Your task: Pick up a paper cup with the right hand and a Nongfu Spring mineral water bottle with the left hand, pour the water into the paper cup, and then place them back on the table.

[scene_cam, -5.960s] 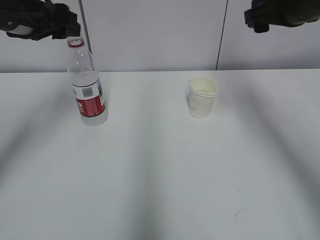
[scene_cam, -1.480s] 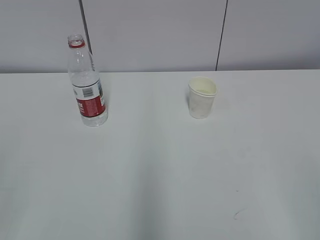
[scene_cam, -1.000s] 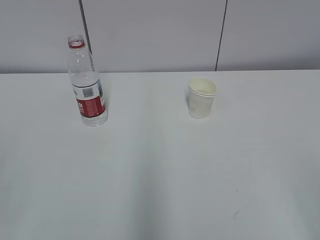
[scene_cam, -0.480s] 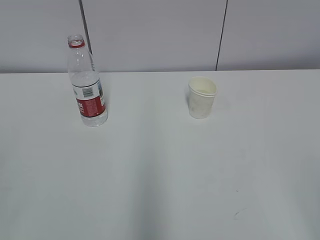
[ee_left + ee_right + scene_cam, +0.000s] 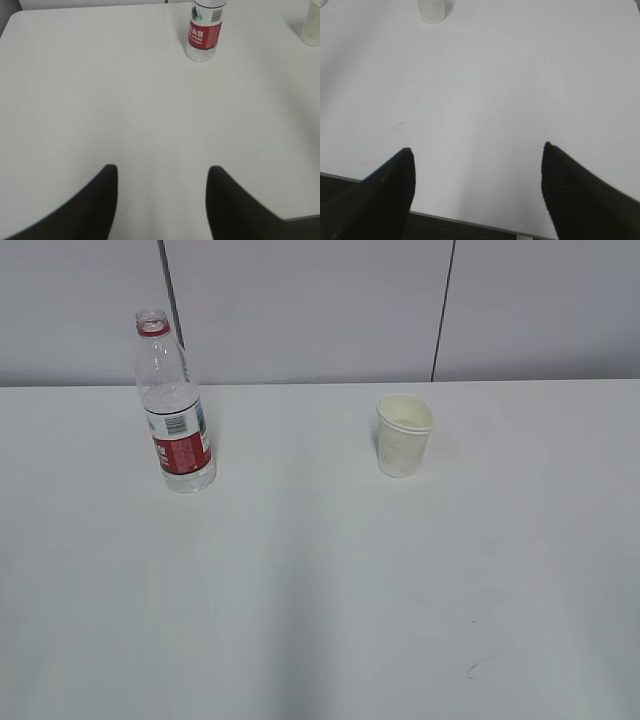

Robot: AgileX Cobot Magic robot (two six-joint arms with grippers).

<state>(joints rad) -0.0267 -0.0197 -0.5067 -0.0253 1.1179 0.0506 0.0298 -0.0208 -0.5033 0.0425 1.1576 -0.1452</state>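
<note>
The Nongfu Spring mineral water bottle [image 5: 173, 405] stands upright and uncapped on the white table [image 5: 320, 590] at the left; it also shows in the left wrist view [image 5: 203, 30]. The paper cup [image 5: 404, 434] stands upright to its right, at the top of the right wrist view [image 5: 431, 10] and at the right edge of the left wrist view [image 5: 311, 25]. My left gripper [image 5: 162, 175] is open and empty, far back from the bottle. My right gripper [image 5: 477, 152] is open and empty over the table's near edge, far from the cup. Neither gripper shows in the exterior view.
A grey wall with vertical seams [image 5: 442, 310] runs behind the table. The table's near edge [image 5: 445, 218] shows in the right wrist view, with a faint scratch [image 5: 407, 123] on the surface.
Six seconds ago both grippers hung at the top corners of the exterior view, the left one by the bottle's neck; they have left that view. Bottle and cup have not moved.
</note>
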